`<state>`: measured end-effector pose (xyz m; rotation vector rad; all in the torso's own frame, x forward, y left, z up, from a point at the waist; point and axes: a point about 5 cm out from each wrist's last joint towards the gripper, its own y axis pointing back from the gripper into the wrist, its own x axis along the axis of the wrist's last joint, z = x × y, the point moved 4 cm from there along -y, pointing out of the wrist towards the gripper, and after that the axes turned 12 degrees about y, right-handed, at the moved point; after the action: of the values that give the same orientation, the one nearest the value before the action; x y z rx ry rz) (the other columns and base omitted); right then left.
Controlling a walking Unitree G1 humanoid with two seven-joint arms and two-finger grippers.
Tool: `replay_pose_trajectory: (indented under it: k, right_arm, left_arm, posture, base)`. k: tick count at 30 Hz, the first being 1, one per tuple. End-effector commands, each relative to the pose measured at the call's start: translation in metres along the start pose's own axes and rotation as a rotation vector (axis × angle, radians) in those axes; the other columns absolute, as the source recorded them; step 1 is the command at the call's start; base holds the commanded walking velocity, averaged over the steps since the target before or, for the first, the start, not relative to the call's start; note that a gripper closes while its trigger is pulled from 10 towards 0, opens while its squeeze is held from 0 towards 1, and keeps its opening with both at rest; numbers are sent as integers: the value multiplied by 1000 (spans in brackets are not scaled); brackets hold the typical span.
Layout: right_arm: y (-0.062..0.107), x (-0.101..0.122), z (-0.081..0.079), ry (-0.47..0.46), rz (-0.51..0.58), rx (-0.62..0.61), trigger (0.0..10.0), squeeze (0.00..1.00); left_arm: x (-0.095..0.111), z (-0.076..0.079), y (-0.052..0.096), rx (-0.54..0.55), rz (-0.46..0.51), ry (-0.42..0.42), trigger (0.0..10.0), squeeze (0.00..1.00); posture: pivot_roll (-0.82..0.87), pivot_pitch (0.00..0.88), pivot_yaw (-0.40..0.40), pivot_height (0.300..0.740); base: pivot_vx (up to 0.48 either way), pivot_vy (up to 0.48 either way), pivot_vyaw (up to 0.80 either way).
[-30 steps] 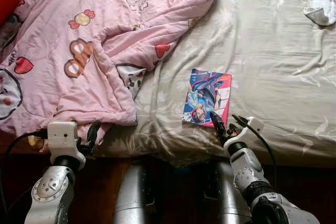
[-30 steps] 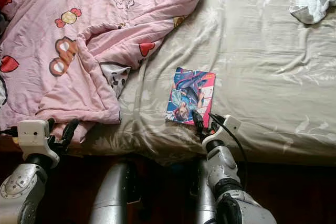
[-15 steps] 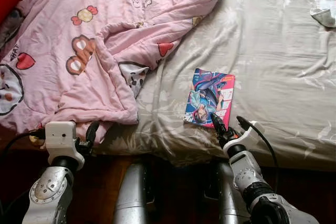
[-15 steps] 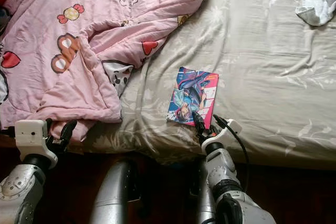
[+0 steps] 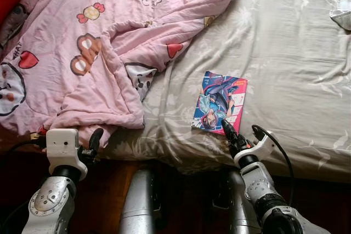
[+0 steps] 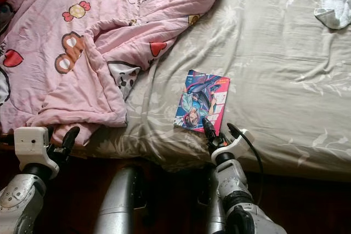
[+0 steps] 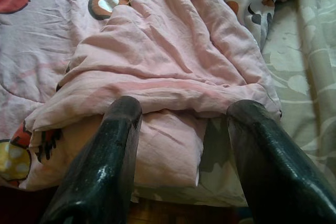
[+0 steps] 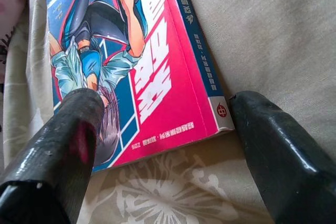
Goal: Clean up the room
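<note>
Right gripper (image 5: 241,135) sits wide open, holding nothing, at the near edge of the comic book (image 5: 219,102) (flat on the grey bedsheet (image 5: 285,69), just beside the pink quilt (image 5: 82,53)). You want one finger sliding under the near corner, the other over the cover, then close. Left gripper (image 5: 88,143) idles open near the quilt's hem.
</note>
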<state>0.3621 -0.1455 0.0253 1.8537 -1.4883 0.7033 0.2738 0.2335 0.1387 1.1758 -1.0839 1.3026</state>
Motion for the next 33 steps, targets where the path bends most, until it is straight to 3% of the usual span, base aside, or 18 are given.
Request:
replay_pose_trajectory:
  k: [1,15,33]
  right_arm:
    - [16,-40,7,-78,-115,-37,0,0]
    - [25,-51,11,-105,-130,-25,0,0]
    - [20,-46,4,-91,-116,15,0,0]
  left_arm:
    - [-5,-9,7,31,-32,-4,10000,0]
    - [-9,-9,8,21,-57,-14,10000,0]
    - [-16,-3,-2,6,-67,-4,10000,0]
  posture:
    - [251,566,130,614]
    - [245,567,138,614]
    - [227,527,132,614]
  base:
    - [0,0,0]
    - [0,0,0]
    - [0,0,0]
